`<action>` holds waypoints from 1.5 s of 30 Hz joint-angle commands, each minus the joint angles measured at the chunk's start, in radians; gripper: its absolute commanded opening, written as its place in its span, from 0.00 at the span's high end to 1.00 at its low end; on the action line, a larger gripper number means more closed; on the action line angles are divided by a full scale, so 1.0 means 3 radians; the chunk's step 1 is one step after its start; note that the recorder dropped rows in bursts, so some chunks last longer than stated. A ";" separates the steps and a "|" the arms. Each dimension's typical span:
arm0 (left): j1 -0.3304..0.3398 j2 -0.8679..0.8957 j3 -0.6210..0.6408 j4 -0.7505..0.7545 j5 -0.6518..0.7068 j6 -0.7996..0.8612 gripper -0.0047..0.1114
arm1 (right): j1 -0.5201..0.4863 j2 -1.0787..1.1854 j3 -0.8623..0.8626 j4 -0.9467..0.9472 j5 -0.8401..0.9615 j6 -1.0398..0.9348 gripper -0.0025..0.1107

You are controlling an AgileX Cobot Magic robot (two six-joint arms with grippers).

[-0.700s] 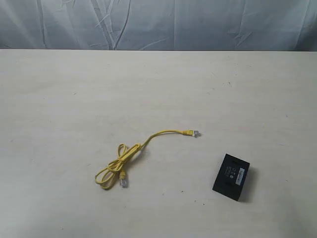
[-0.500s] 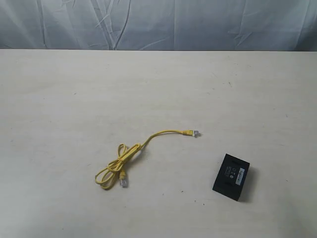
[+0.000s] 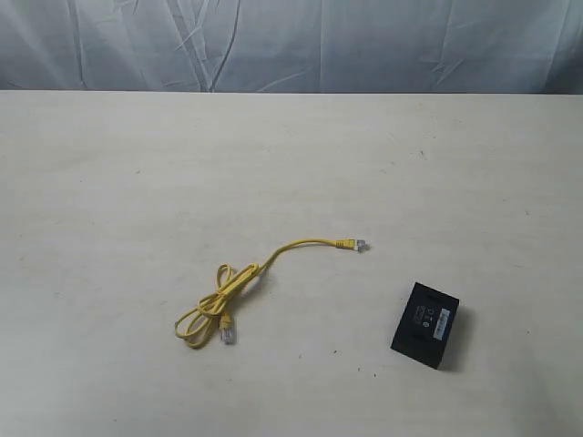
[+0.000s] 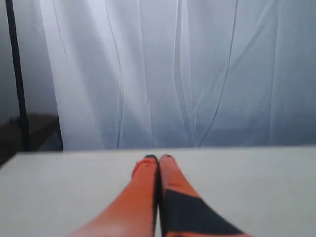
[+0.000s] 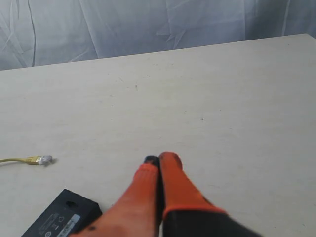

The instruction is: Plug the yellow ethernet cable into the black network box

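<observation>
The yellow ethernet cable (image 3: 239,286) lies partly looped on the table, one clear plug (image 3: 357,244) stretched toward the right and the other plug (image 3: 229,334) by the loop. The black network box (image 3: 425,324), with a small white label, lies flat to the right of the cable, apart from it. Neither arm shows in the exterior view. In the right wrist view my right gripper (image 5: 159,159) is shut with nothing in it, above the table beside the box (image 5: 61,216); the cable's plug (image 5: 39,160) lies beyond. My left gripper (image 4: 158,158) is shut and holds nothing; its view shows no task object.
The pale table (image 3: 137,173) runs back to a far edge in front of a hanging grey-white cloth backdrop (image 3: 291,45). A dark pole (image 4: 17,74) stands at the side of the left wrist view.
</observation>
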 commanded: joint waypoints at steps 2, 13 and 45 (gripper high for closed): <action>0.0017 -0.0012 0.0005 0.0016 -0.1247 0.0000 0.96 | 0.0005 -0.0022 0.0011 0.0005 -0.0028 0.0000 0.99; 0.0017 -0.0012 0.0005 0.0016 -0.2149 0.0000 0.96 | 0.0005 -0.0022 0.0011 -0.0006 -0.0038 0.0000 0.99; 0.0011 0.3323 -0.2418 -0.0339 0.1711 0.1634 0.96 | 0.0005 -0.0022 0.0011 0.0003 -0.0030 0.0000 0.99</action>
